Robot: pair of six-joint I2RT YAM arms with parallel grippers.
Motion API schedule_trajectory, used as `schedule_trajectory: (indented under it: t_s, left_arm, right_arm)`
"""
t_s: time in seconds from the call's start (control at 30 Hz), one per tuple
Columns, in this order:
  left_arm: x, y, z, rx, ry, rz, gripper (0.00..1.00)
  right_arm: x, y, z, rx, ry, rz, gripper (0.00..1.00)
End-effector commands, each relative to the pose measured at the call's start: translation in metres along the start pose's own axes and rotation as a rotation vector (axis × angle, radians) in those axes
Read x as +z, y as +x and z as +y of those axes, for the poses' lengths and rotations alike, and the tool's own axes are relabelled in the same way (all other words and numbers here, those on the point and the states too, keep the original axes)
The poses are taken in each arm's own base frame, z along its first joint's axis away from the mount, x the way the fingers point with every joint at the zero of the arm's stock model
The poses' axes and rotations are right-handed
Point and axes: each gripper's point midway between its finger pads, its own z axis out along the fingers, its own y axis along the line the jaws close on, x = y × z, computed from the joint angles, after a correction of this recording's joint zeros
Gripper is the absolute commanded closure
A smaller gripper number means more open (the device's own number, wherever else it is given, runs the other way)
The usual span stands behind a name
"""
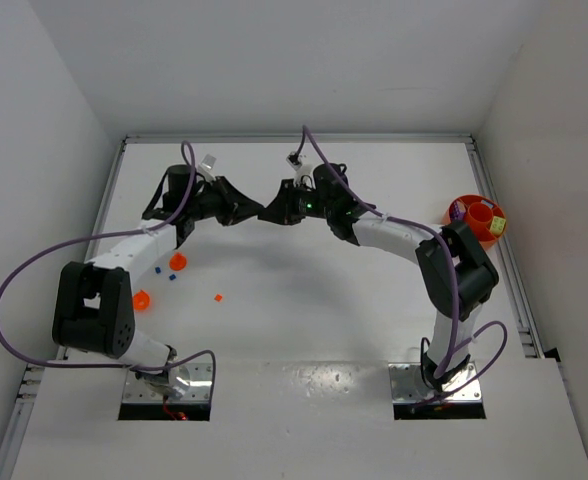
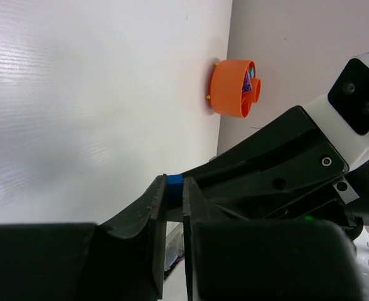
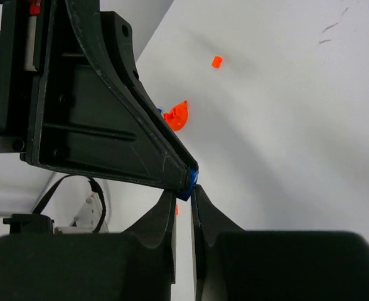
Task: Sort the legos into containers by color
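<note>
A tiny blue lego [image 2: 175, 180] is pinched between the tips of my left gripper [image 2: 174, 188]. My two grippers meet tip to tip above the back middle of the table, left [image 1: 255, 212] and right [image 1: 271, 213]. In the right wrist view the same blue lego [image 3: 189, 184] sits at the tips of my right gripper [image 3: 183, 192], whose jaws stand a brick's width apart and close on its lower corner. On the table lie two blue legos [image 1: 158, 269] [image 1: 172, 279] and an orange-red lego [image 1: 218, 297]. The orange bowl [image 1: 463, 208] holds small cups.
Two small orange cups [image 1: 177, 262] [image 1: 141, 298] lie on the table's left side; one shows in the right wrist view [image 3: 179, 116], with an orange-red lego [image 3: 216, 61] beyond it. The orange bowl [image 2: 225, 88] stands by the right wall. White walls enclose the table.
</note>
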Motion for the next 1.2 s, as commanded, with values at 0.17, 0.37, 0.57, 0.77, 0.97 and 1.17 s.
schedule_trajectory:
  t_s: [0.17,0.37,0.57,0.77,0.97,1.17]
  left_arm:
    - [-0.013,0.035,-0.026,0.056,0.1,0.108,0.71]
    - [-0.011,0.034,-0.015,0.048,0.046,0.093,0.29]
    - [-0.013,0.012,-0.006,0.085,-0.015,0.025,0.0]
    - [-0.02,-0.023,0.0,0.161,-0.081,-0.048,0.0]
    - [-0.011,-0.043,-0.021,0.459,-0.04,0.031,0.0]
    - [0.004,-0.058,-0.037,0.745,-0.157,0.051,0.0]
  right_arm:
    - [-0.019,-0.051,-0.001,-0.136,0.068,-0.169,1.0]
    - [-0.037,-0.051,-0.012,-0.194,0.105,-0.168,1.0]
    - [-0.066,-0.042,-0.016,-0.288,0.136,-0.122,1.0]
    - [-0.128,-0.017,-0.046,-0.281,0.279,-0.03,1.0]
    - [-0.214,-0.014,-0.101,-0.24,0.508,0.066,1.0]
    - [-0.31,-0.022,-0.165,-0.17,0.748,0.199,1.0]
